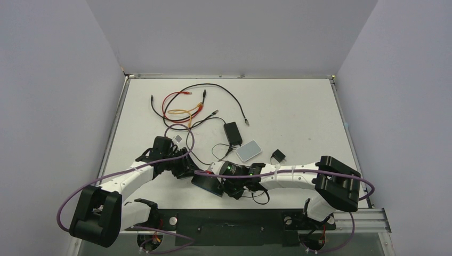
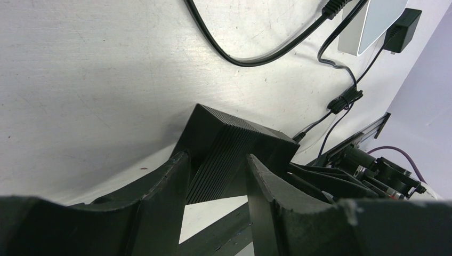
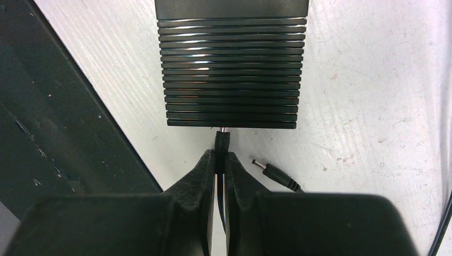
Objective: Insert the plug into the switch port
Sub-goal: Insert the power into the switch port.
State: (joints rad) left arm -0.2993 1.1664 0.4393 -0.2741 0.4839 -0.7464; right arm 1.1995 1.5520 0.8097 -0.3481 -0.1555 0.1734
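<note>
White surface [image 3: 362,80]: left tool [image 2: 216,181] straddles box [image 3: 232,69]; right tool [image 3: 220,160] pinches plug [image 3: 222,140], tip at box edge; push straight, without tilt.

Top view, lower centre: switch box [image 1: 208,185] on table [image 1: 298,106], left hand [image 2: 217,158] astride its corner; plug [image 3: 222,140] in right hand [image 3: 220,156], tip at box's lower face; loose plug [image 3: 271,173] lower right; adapter brick [image 1: 233,133], pad [image 1: 249,151] above.

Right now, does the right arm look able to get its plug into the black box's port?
Probably yes. The right end effector pinches the plug, and its tip meets the near edge of the black box, with nothing between. The left end effector straddles the box, seemingly steadying it.
</note>
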